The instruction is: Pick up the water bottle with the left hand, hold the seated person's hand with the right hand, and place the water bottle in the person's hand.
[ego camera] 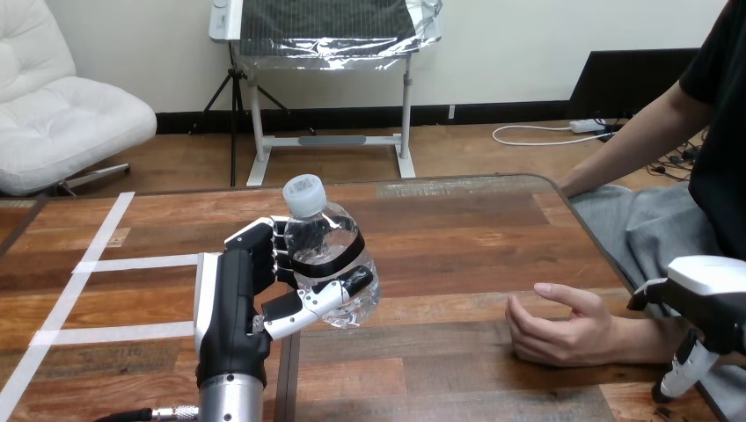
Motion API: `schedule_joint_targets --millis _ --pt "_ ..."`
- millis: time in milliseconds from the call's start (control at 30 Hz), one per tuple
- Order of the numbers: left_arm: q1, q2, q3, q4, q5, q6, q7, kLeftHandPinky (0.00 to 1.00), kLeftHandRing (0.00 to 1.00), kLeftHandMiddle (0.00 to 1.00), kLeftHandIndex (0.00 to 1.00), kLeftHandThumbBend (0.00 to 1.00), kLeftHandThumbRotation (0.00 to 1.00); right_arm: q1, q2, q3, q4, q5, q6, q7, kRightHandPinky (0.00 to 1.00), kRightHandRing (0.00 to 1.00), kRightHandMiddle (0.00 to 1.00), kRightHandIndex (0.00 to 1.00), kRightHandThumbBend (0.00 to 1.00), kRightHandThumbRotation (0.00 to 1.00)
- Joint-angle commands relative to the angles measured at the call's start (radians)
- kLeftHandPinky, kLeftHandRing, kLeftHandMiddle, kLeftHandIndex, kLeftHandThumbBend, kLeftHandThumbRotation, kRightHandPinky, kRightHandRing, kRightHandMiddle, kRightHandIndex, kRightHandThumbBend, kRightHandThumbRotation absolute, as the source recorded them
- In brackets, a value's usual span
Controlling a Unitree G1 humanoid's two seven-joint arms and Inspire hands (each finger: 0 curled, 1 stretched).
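My left hand is curled round the bottle. My right hand, at four o'clock: grip I can't tell. I'd ease it gently under the person's hand.

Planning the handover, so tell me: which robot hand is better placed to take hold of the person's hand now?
The right hand. It sits beside the person's forearm, close to the person's hand on the table. The left hand is curled round the water bottle, farther away.
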Motion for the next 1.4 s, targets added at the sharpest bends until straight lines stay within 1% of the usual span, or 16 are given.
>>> schedule_joint_targets --millis 0,133,267,433,533,667,1033,1167,1367 --pt "-0.04 -0.003 0.008 -0.058 0.0 -0.035 0.004 0.35 0.4 0.44 0.47 0.66 0.0 -0.089 -0.032 0.013 0.021 -0.001 -0.012 -0.008 0.78 0.88 0.89 0.84 0.77 0.0" --pt "-0.04 -0.004 0.008 -0.061 0.002 -0.029 0.005 0.35 0.4 0.44 0.47 0.66 0.0 -0.097 -0.028 0.021 0.037 0.005 -0.014 -0.011 0.77 0.86 0.88 0.84 0.77 0.0" --pt "-0.04 -0.004 0.009 -0.062 0.0 -0.027 0.003 0.35 0.39 0.44 0.47 0.66 0.0 -0.106 -0.016 0.028 0.051 0.011 -0.002 -0.005 0.77 0.86 0.87 0.84 0.76 0.0" --pt "-0.041 -0.002 0.009 -0.058 -0.001 -0.033 0.002 0.35 0.39 0.44 0.47 0.66 0.0 -0.116 -0.01 0.04 0.072 0.01 -0.007 -0.01 0.77 0.85 0.87 0.83 0.75 0.0" --pt "-0.04 -0.004 0.009 -0.064 -0.006 -0.025 -0.002 0.35 0.4 0.44 0.47 0.66 0.0 -0.123 -0.007 0.047 0.089 0.011 -0.015 -0.018 0.77 0.84 0.86 0.83 0.75 0.0" --pt "-0.04 -0.005 0.01 -0.063 -0.007 -0.024 -0.001 0.35 0.4 0.44 0.47 0.66 0.0 -0.135 -0.003 0.06 0.122 0.011 -0.037 -0.039 0.76 0.83 0.85 0.82 0.75 0.0" --pt "-0.036 -0.003 0.011 -0.07 -0.006 -0.025 -0.001 0.35 0.4 0.45 0.47 0.67 0.0 -0.166 0.012 0.094 0.202 0.011 -0.067 -0.082 0.74 0.82 0.84 0.81 0.77 0.0" --pt "-0.035 -0.002 0.012 -0.072 -0.007 -0.027 -0.001 0.35 0.4 0.45 0.47 0.66 0.0 -0.179 0.018 0.11 0.239 0.01 -0.087 -0.111 0.73 0.81 0.83 0.8 0.77 0.0" --pt "-0.032 -0.004 0.014 -0.075 -0.016 -0.029 -0.003 0.35 0.4 0.45 0.47 0.66 0.0 -0.198 0.03 0.13 0.284 0.008 -0.095 -0.136 0.69 0.78 0.82 0.8 0.77 0.0"
